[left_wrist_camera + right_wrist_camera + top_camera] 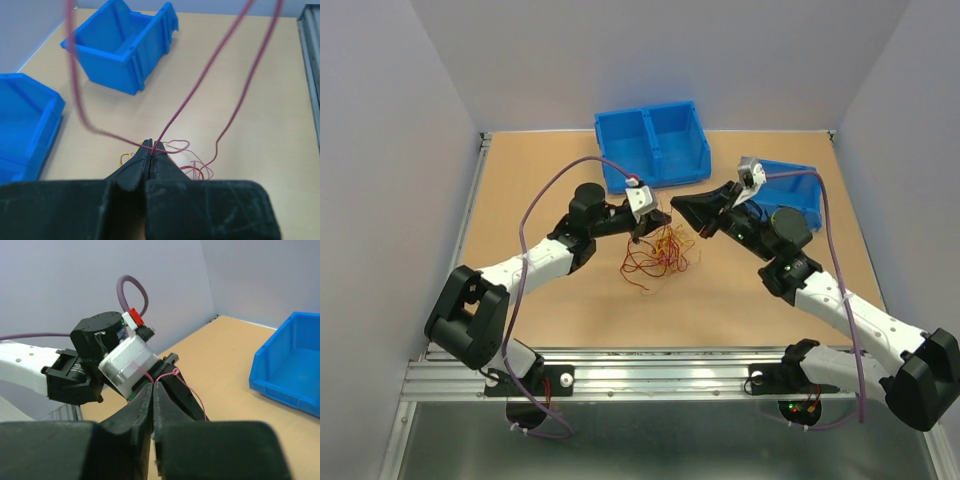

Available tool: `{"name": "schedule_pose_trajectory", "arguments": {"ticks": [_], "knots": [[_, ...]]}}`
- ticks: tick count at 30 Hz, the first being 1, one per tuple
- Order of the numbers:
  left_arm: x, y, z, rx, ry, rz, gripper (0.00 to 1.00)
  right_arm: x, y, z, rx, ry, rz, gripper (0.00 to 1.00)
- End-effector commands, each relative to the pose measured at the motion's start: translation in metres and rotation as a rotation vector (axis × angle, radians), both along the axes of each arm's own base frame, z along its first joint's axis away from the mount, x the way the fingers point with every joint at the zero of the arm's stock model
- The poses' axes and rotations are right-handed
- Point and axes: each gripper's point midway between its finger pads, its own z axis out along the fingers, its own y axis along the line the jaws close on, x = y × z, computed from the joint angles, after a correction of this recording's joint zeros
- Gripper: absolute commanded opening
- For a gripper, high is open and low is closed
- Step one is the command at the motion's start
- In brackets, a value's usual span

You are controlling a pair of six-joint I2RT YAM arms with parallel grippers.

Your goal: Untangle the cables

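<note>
The cables [658, 256] are a loose tangle of thin red, orange and yellow wires on the table between the arms. My left gripper [641, 232] hovers over the tangle's left top and is shut on a dark red wire [200, 85] at its tips [151, 145]; that wire's strands rise up and away, and more loops [197, 170] lie on the table beyond the fingers. My right gripper [677, 208] is just right of the left one, shut at its tips [153, 383] on a thin pink-red wire [176, 372] with a small kink.
A blue two-compartment bin [653, 143] stands at the back centre. A second blue bin [800, 188] lies at the right, partly behind the right arm. The left wrist [122, 365] is right in front of the right fingers. Grey walls enclose the table.
</note>
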Motion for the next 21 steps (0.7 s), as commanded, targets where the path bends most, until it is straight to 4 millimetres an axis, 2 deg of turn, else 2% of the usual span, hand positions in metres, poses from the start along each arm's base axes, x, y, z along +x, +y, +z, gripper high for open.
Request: {"name": "schedule_pose_trajectory", "arguments": {"ticks": [1,2,3,5,6,7,8,9,11,12,13,14,15,16,17,19,20,21], "knots": [[0.021,0.013,0.069,-0.094,-0.119,0.163,0.00,-0.011,-0.017,0.020,0.057,-0.083,-0.056,0.24],[0.026,0.016,0.091,-0.112,-0.129,0.200,0.00,-0.012,-0.020,0.021,0.053,-0.096,-0.067,0.37],[0.031,0.019,0.106,-0.121,-0.135,0.230,0.00,-0.012,-0.021,0.018,0.046,-0.094,-0.073,0.64],[0.042,0.021,0.133,-0.124,-0.137,0.281,0.00,-0.006,-0.024,0.011,0.032,-0.081,-0.106,0.79],[0.043,0.021,0.166,-0.133,-0.147,0.287,0.00,-0.002,-0.023,0.004,0.011,-0.068,-0.121,0.86],[0.042,0.020,0.182,-0.139,-0.154,0.280,0.00,0.003,-0.023,-0.001,-0.006,-0.063,-0.133,0.88],[0.041,0.019,0.187,-0.121,-0.133,0.268,0.00,0.006,-0.021,-0.003,-0.023,-0.070,-0.140,0.91],[0.035,0.019,0.229,-0.169,-0.182,0.254,0.00,0.012,-0.016,-0.013,-0.050,-0.055,-0.137,0.94],[0.031,0.022,0.259,-0.200,-0.200,0.251,0.00,0.019,-0.010,-0.015,-0.070,-0.060,-0.134,0.96],[0.025,0.027,0.291,-0.234,-0.222,0.262,0.00,0.029,-0.005,-0.028,-0.104,-0.046,-0.140,0.97],[0.022,0.030,0.306,-0.251,-0.231,0.265,0.00,0.032,-0.002,-0.030,-0.112,-0.043,-0.142,0.97],[0.015,0.036,0.334,-0.281,-0.258,0.273,0.00,0.039,-0.002,-0.029,-0.108,-0.045,-0.162,0.97],[0.013,0.039,0.345,-0.298,-0.263,0.283,0.00,0.044,0.000,-0.031,-0.109,-0.044,-0.173,0.97],[0.010,0.043,0.356,-0.321,-0.264,0.297,0.00,0.052,0.004,-0.043,-0.129,-0.023,-0.180,0.97],[0.005,0.048,0.373,-0.354,-0.280,0.307,0.00,0.058,0.005,-0.041,-0.126,-0.037,-0.194,0.97],[0.000,0.052,0.388,-0.384,-0.287,0.312,0.00,0.066,0.010,-0.048,-0.134,-0.031,-0.199,0.96],[-0.002,0.055,0.399,-0.409,-0.286,0.320,0.00,0.072,0.015,-0.058,-0.151,-0.018,-0.196,0.93],[0.003,0.061,0.405,-0.427,-0.286,0.364,0.00,0.076,0.019,-0.057,-0.152,-0.019,-0.194,0.81]]}}
